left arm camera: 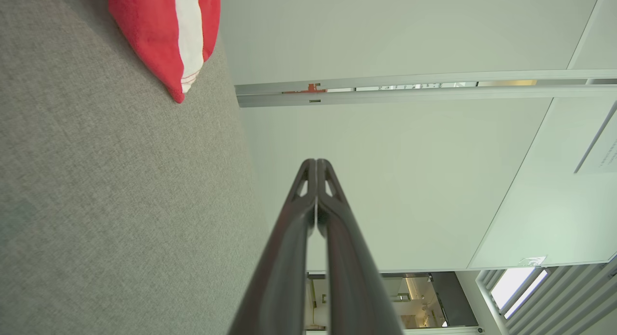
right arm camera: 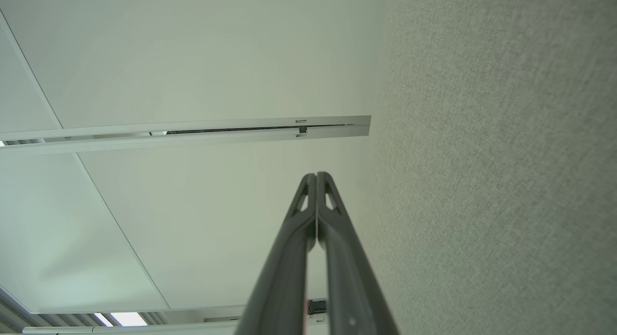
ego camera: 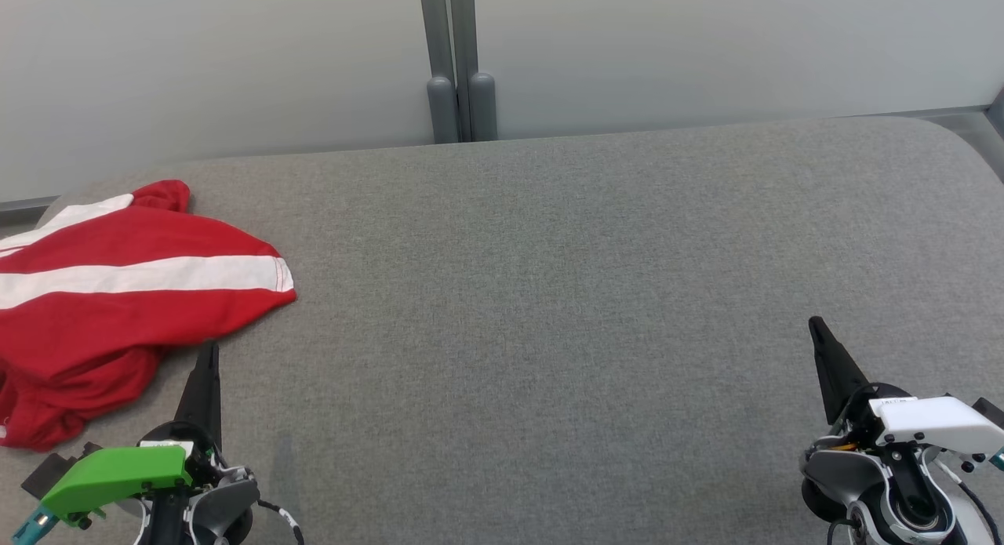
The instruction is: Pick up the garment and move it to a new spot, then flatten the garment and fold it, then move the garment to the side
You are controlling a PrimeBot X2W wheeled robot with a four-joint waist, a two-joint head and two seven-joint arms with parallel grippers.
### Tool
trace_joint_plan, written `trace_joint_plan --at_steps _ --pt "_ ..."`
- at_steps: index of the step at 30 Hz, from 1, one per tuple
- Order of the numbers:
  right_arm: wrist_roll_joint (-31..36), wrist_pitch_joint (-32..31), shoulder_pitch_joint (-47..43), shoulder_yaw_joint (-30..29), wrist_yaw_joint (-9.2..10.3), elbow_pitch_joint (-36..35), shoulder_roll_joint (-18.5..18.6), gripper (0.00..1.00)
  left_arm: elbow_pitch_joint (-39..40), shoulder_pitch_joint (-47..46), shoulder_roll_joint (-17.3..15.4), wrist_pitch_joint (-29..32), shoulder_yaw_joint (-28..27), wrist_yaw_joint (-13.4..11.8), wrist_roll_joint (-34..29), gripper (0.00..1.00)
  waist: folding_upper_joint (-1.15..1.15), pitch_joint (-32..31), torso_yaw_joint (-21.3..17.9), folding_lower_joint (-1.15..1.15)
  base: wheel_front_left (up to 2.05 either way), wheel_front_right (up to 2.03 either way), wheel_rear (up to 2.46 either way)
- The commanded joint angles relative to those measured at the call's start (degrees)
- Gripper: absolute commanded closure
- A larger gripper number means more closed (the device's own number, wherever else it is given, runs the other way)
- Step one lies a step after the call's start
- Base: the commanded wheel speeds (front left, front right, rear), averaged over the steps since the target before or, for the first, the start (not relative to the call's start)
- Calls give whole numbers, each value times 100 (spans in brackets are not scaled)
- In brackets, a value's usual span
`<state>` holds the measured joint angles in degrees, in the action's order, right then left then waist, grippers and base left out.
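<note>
Garment (ego camera: pixel 118 310) crumpled, cut off at left

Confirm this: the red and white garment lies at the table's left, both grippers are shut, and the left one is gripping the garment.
Not quite. The left gripper is shut on nothing: the left wrist view shows its fingers pressed together, empty, with the garment lying apart on the table. The rest stands.

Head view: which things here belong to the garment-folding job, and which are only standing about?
Job: red-and-white garment, crumpled at the left; left gripper, shut; right gripper, shut; grey fabric surface.
Not the job: grey post; pale wall panels behind.
</note>
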<state>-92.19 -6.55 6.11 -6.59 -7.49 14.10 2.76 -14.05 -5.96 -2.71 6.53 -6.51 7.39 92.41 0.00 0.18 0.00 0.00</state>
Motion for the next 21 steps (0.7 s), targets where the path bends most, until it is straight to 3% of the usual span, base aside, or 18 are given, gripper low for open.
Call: trace_joint_plan --at_steps 1,5,6,21 --pt "-45 -6 24 2 -2 -27 14 100 8 -72 -45 13 -7 27 -10 100 0 0 0 0 0 0 0" --pt "-45 -6 24 2 -2 -27 14 100 8 -72 -45 13 -7 27 -10 100 0 0 0 0 0 0 0" --pt "1 2 1 2 1 0 0 0 -1 0 1 -3 0 0 -2 0 0 0 0 0 0 0 0" --pt "160 319 -56 346 1 -111 21 0 15 94 24 -335 200 -5 -274 0 0 14 22 0 0 0 0"
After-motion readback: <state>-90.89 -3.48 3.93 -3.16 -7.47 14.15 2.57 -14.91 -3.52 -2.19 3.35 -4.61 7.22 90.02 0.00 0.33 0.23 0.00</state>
